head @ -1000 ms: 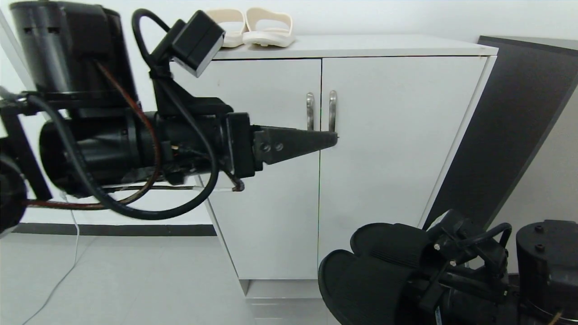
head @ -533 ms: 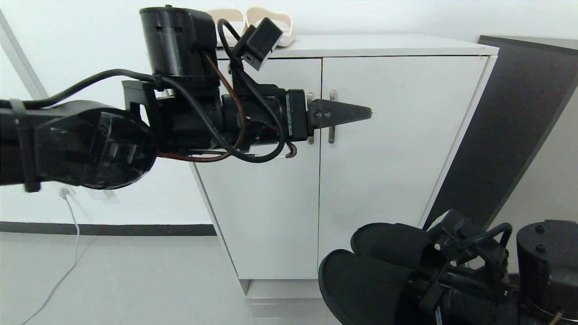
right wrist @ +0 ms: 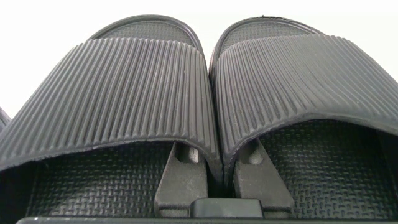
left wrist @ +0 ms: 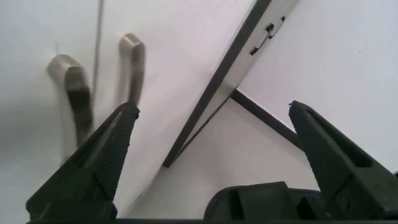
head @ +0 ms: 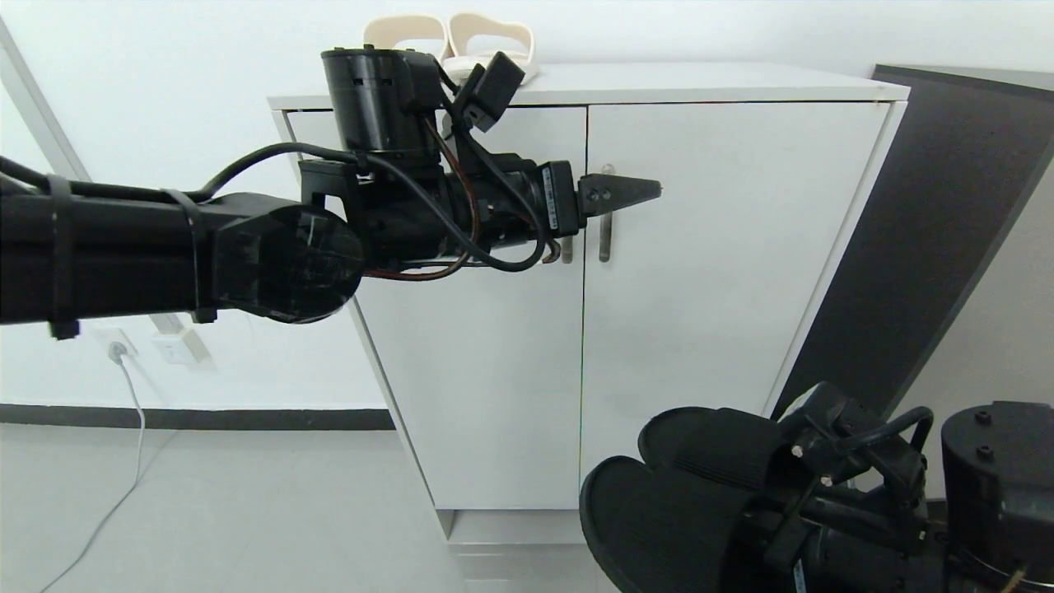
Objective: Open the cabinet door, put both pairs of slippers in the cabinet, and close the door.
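While the cabinet doors (head: 725, 272) sit closed, left pincer (head: 650, 189) stands wide beside the handles (head: 605, 239). Right pincer (right wrist: 217, 158), at 5 o'clock, clamps both black slippers (head: 675, 494) together.

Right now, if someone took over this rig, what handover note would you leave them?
Left gripper: open, level with the door handles, closed on neither.
Right gripper: shut on the black slippers, held low in front of the cabinet.
Cream slippers: on the cabinet top.
Done: black pair picked up.
Left: both doors are shut; open one, put in both pairs, close it.
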Controlling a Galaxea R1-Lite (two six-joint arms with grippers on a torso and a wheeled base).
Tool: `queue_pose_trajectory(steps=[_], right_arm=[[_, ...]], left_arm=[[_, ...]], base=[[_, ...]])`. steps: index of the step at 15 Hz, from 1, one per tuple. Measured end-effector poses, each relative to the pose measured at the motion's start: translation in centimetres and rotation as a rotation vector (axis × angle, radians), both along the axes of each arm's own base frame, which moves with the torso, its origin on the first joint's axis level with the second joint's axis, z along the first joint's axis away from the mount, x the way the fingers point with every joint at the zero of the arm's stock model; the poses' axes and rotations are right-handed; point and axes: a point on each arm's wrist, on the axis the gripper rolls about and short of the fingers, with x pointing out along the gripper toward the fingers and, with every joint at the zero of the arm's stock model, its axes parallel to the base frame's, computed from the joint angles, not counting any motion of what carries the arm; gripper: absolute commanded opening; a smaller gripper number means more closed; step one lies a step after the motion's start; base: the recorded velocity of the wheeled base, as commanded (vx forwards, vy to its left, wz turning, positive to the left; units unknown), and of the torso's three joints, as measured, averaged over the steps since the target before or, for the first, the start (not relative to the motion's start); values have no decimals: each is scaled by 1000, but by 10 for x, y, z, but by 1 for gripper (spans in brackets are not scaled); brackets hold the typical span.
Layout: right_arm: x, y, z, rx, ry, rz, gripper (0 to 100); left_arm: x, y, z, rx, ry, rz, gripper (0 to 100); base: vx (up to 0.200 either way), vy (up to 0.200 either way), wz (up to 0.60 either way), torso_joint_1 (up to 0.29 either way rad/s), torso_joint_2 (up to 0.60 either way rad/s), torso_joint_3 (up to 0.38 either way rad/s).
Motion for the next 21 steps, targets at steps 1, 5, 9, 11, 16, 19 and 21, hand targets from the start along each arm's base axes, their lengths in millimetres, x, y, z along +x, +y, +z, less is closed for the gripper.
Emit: queue_pose_trajectory(steps=[1, 5, 9, 11, 16, 19, 21], right_arm=[[0, 0, 0, 0, 0, 0, 0], [0, 0, 0, -1, 1, 0, 0], [-1, -1, 1, 2, -3, 0, 0], [-2, -2, 2, 7, -5, 1, 0], [-3, -3, 1, 5, -3, 3, 0], [-4, -4, 0, 4, 2, 13, 0], [-5, -4, -1, 4, 7, 25, 0]], left_arm=[[4, -1, -2, 2, 4, 5, 100], [18, -5, -8, 3, 6, 13, 100], [31, -13, -12, -1, 2, 24, 100], [35, -15, -15, -2, 12, 26, 100], [37, -19, -22, 8, 33, 27, 0], [30, -16, -24, 17, 45, 23, 0], [16, -17, -25, 27, 60, 4, 0]], base=[[0, 0, 0, 0, 0, 0], [0, 0, 0, 0, 0, 0], [0, 0, 0, 0, 0, 0], [0, 0, 0, 0, 0, 0], [0, 0, 0, 0, 0, 0], [0, 0, 0, 0, 0, 0], [0, 0, 0, 0, 0, 0]])
